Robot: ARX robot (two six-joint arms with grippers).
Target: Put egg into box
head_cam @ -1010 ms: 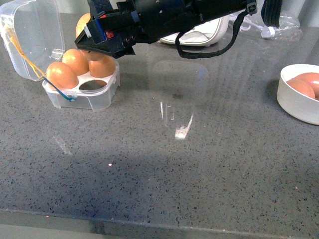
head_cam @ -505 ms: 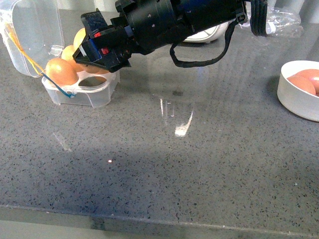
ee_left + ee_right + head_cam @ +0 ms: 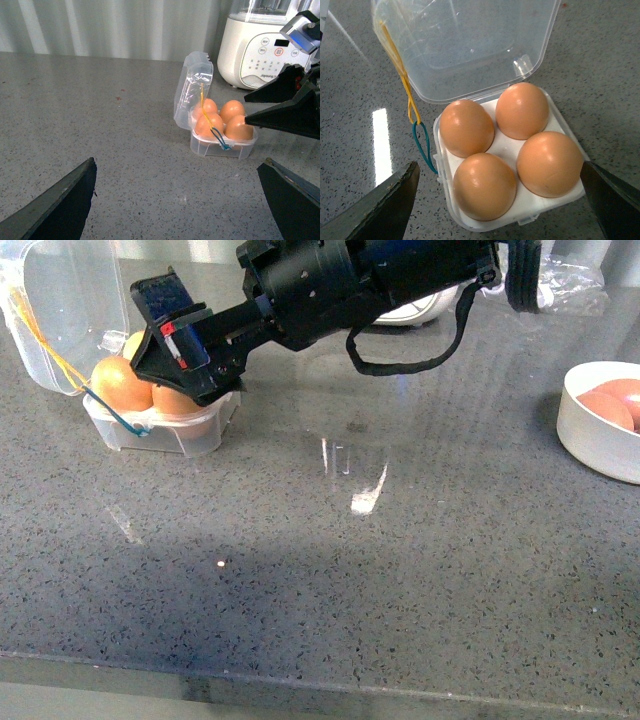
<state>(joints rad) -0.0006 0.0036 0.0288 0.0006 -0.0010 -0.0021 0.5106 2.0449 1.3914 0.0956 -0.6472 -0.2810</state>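
Observation:
The clear box [image 3: 160, 428] stands at the far left of the grey counter with its lid [image 3: 62, 310] open. In the right wrist view, four brown eggs fill all its slots [image 3: 520, 207]; the egg [image 3: 484, 186] nearest the camera sits apart from both fingers. My right gripper [image 3: 168, 352] hangs open just above the box, shown in the right wrist view [image 3: 498, 167] with a finger on each side. My left gripper [image 3: 177, 162] is open and empty, low over bare counter, some way from the box [image 3: 220, 146]. It does not show in the front view.
A round white bowl [image 3: 590, 445] with more brown eggs stands at the right edge. A white appliance [image 3: 260, 45] stands behind the box. A clear plastic bag [image 3: 572, 285] lies at the back right.
My right gripper moved down and left over the box with an egg. The front slot that was empty now holds an egg, and the jaws have opened off it.

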